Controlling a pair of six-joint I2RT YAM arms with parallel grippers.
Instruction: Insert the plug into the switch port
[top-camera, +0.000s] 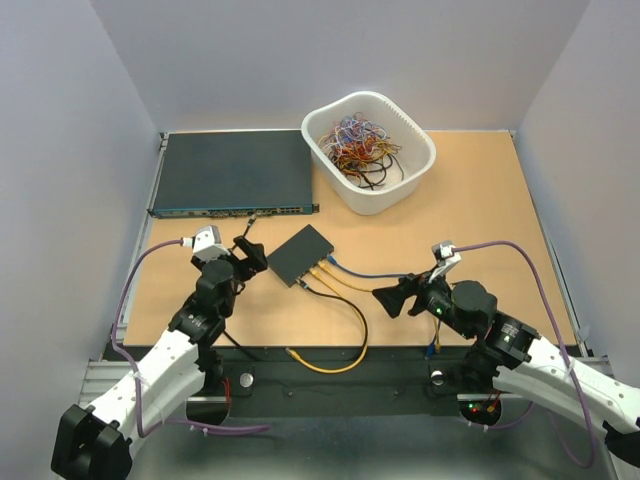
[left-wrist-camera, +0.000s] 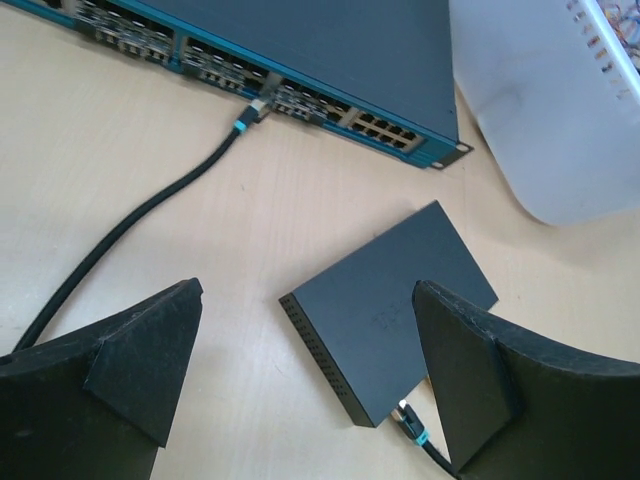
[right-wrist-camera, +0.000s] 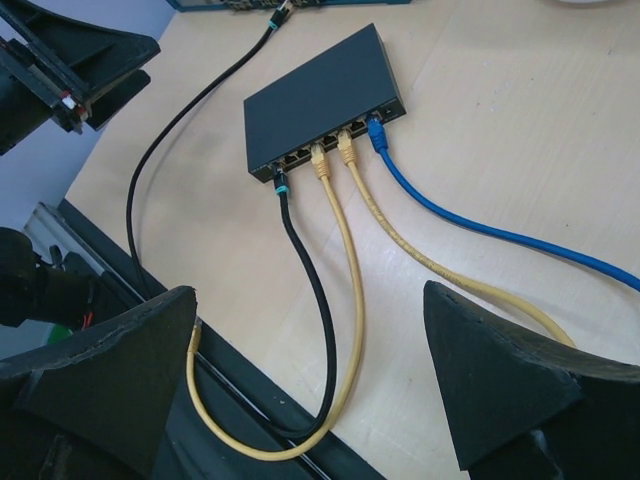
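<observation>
The row of sockets on the small flat black rectangular box (right-wrist-camera: 320, 95) is shown only by the right wrist view: the black teal-collared plug (right-wrist-camera: 281, 186) is seated in the end switch port (right-wrist-camera: 274, 172), beside two yellow cables (right-wrist-camera: 343, 235) and a blue cable (right-wrist-camera: 520, 240). From the left wrist, only the box's vented side and that plug at its corner are seen, plus a second teal-collared plug (left-wrist-camera: 250, 115) in the wide dark grey rack unit (left-wrist-camera: 320, 40). The left jaws and right jaws are spread wide with nothing gripped, flanking the box over the tan wooden desk (top-camera: 480, 200).
</observation>
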